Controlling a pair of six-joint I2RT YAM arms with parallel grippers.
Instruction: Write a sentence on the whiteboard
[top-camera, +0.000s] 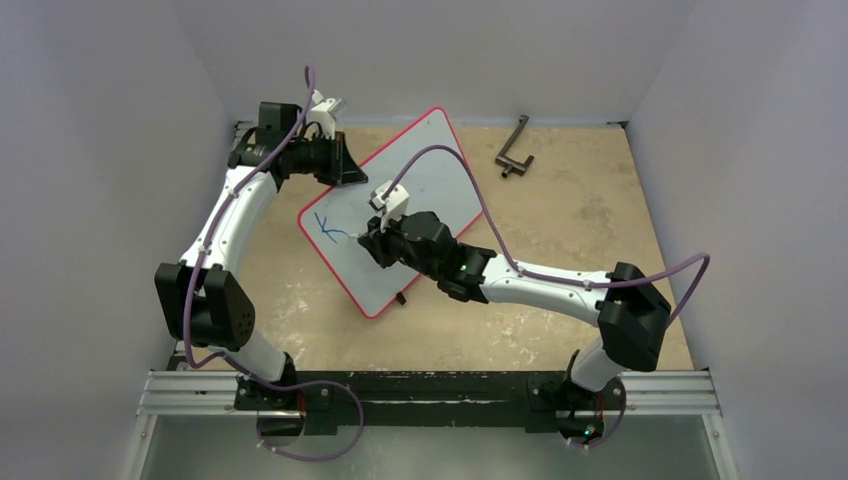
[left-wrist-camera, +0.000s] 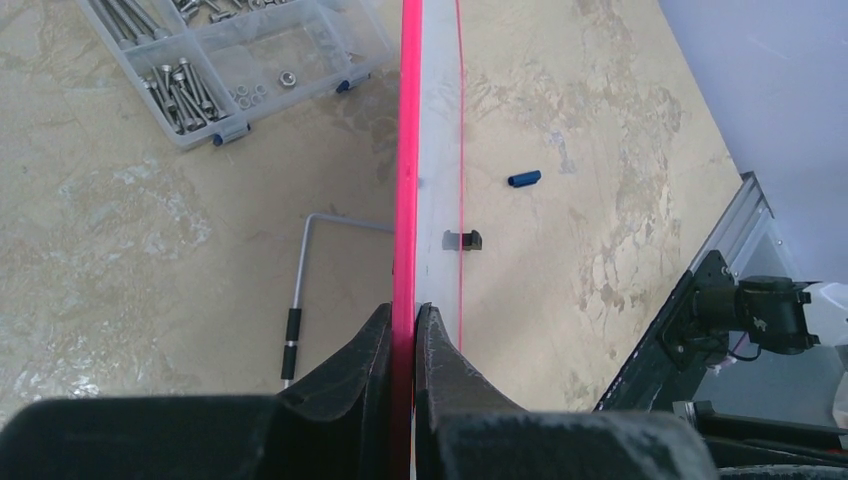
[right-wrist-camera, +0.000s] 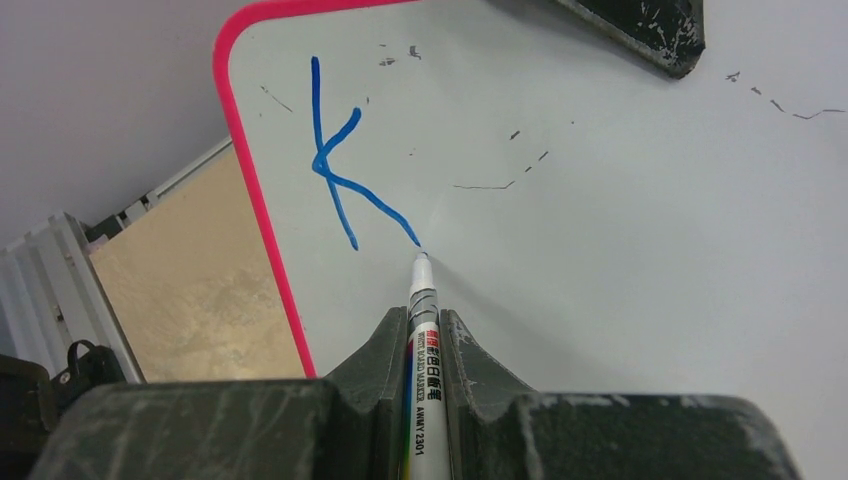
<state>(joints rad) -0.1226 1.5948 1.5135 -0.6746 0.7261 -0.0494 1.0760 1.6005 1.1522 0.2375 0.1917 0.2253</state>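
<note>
1. We find the left gripper (left-wrist-camera: 403, 312) clamped on the whiteboard (top-camera: 440, 170) at its 11 o'clock edge — presumably steadying it, diagonal above the table (top-camera: 560, 210).
2. The right gripper (right-wrist-camera: 423, 315) pinches a marker (right-wrist-camera: 425, 375), tip just beside the blue "K" (right-wrist-camera: 335, 165) at 9 o'clock.
3. Board: smooth, glossy white; thin red rim, rounded corners.

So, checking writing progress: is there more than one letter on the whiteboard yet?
No, the whiteboard shows only a single blue K, with the marker tip by the end of its lower stroke.
</note>
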